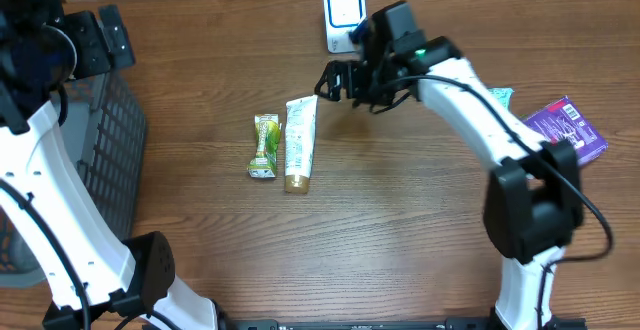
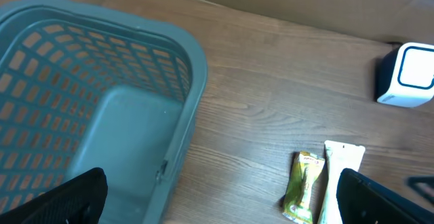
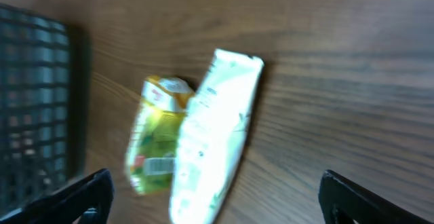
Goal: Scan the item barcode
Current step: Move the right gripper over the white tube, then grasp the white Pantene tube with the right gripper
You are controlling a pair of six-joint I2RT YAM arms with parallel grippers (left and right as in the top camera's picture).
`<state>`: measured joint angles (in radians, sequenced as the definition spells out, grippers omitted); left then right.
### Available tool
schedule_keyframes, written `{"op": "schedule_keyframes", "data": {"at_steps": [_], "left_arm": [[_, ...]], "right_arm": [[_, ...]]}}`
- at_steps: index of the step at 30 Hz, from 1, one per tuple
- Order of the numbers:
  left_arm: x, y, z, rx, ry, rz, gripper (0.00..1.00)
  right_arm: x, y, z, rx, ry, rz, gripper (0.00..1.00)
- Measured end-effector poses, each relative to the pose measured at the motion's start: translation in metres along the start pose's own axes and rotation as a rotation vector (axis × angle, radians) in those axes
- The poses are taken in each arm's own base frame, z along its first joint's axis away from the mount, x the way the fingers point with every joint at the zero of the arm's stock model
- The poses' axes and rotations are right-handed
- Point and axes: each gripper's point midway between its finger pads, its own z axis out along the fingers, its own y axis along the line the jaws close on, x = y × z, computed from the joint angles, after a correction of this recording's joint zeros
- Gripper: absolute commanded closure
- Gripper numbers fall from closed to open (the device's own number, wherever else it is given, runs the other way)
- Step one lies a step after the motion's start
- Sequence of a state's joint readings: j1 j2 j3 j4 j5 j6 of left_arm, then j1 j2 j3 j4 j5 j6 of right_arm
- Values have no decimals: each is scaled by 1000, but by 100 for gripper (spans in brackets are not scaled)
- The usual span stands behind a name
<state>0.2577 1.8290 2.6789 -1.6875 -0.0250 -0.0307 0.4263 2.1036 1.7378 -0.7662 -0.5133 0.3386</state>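
Overhead: the white tube (image 1: 299, 142) lies flat on the desk (image 1: 400, 230), a little left of the frame's centre, with its long side just beside a green packet (image 1: 265, 146). The right tool (image 1: 333, 82) hovers up and right of the tube's crimped end, below the scanner (image 1: 343, 16) at top centre. A grey basket (image 1: 110, 140) fills the left edge.

Left wrist: the left tool (image 2: 220, 190) stands wide apart and empty beside the basket. Tube and packet show at lower right, the scanner at far right.

Right wrist: the view is blurred. The right tool's fingers (image 3: 74, 200) sit spread in both lower corners with nothing between them, and the tube lies at centre.

The tube looks like the item to scan. It is probably light, soft-walled and slick, so it may dent or slide on the wood. A hold across its narrow width near the firmer cap end would suit, leaving the printed face free. I cannot make out its barcode.
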Motion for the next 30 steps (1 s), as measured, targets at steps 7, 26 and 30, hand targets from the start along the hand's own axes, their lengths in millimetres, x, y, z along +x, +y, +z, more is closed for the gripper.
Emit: {"op": "schedule_keyframes", "data": {"at_steps": [7,26,30], "left_arm": [[0,0,7,0,16,0,0],[0,-1,7,6,16,0,0],[0,-1,7,6,16,0,1]], "right_arm": [[14,-27,47,25,64,52,12],[23,-6,95,-51,77,79,28],[32,0,101,-30,92,84,31]]}}
